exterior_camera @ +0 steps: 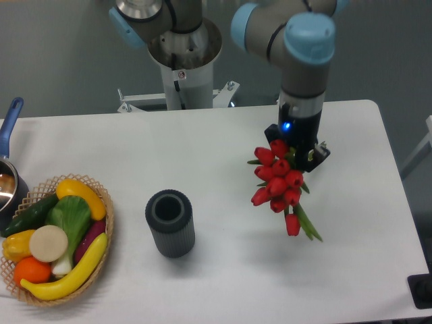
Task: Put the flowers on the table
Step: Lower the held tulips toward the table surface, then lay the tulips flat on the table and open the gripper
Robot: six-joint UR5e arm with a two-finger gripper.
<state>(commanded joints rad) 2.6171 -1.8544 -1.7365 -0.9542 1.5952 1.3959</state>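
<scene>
The flowers (279,183) are held at their stem end by the gripper (300,154), right of centre in the frame, above the counter (223,142). The bunch's long axis runs roughly top to bottom, blooms pointing toward the lower frame edge, one tulip lowest. A dark cylinder (170,223) stands upright at lower centre; a basket (106,223) sits at lower left.

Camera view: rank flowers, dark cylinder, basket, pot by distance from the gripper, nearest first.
1. flowers, right at the gripper, hanging below it
2. dark cylinder, mid-table, to the left
3. basket, far left
4. pot, left edge, farthest
</scene>
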